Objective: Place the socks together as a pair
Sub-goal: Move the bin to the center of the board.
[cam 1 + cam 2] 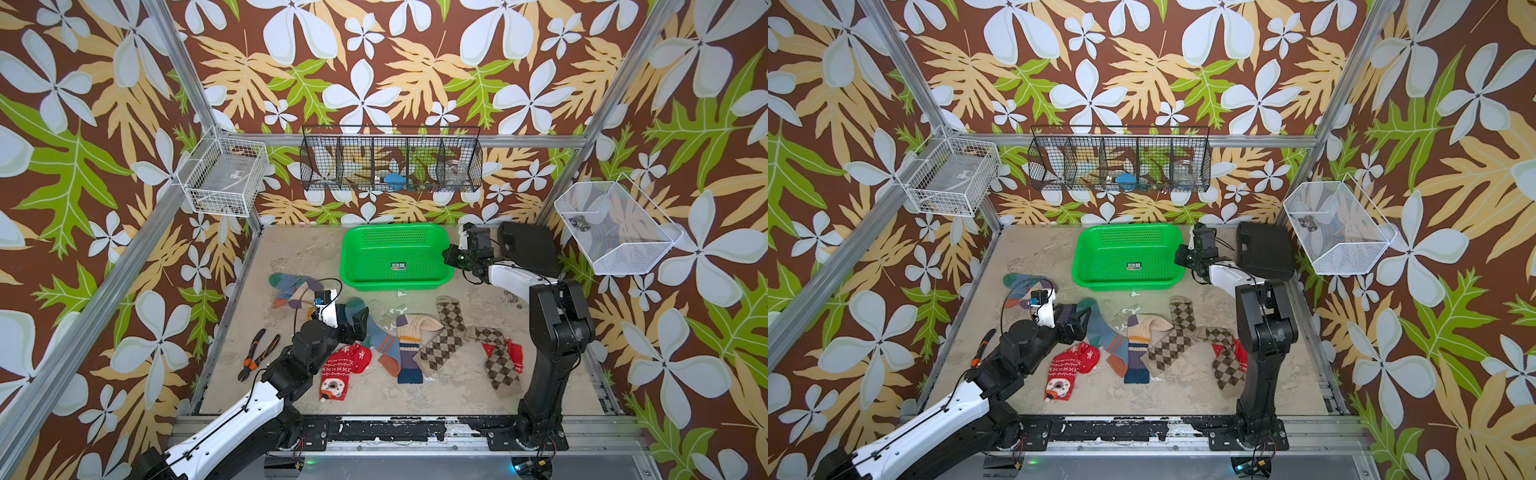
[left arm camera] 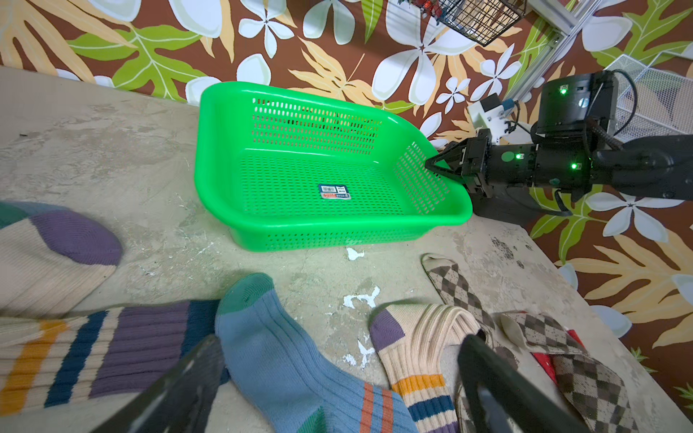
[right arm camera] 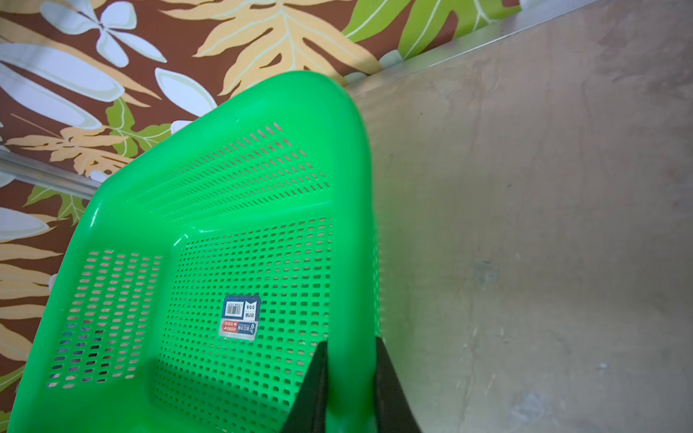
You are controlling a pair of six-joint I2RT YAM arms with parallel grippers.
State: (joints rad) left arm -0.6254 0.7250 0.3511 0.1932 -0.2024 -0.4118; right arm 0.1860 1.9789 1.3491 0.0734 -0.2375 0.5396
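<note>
Pairing looks barely begun: the green basket (image 1: 395, 237) stands empty on the counter (image 1: 291, 249), and the right fingers (image 3: 317, 375) clamp its rim, one inside and one outside. The next move is probably to let go of the rim; the socks (image 1: 409, 353) lie loose well apart from those fingers. The left fingers (image 2: 487, 375) gape wide and hold nothing, with a blue-grey sock (image 2: 285, 356) on the table well below them.
</note>
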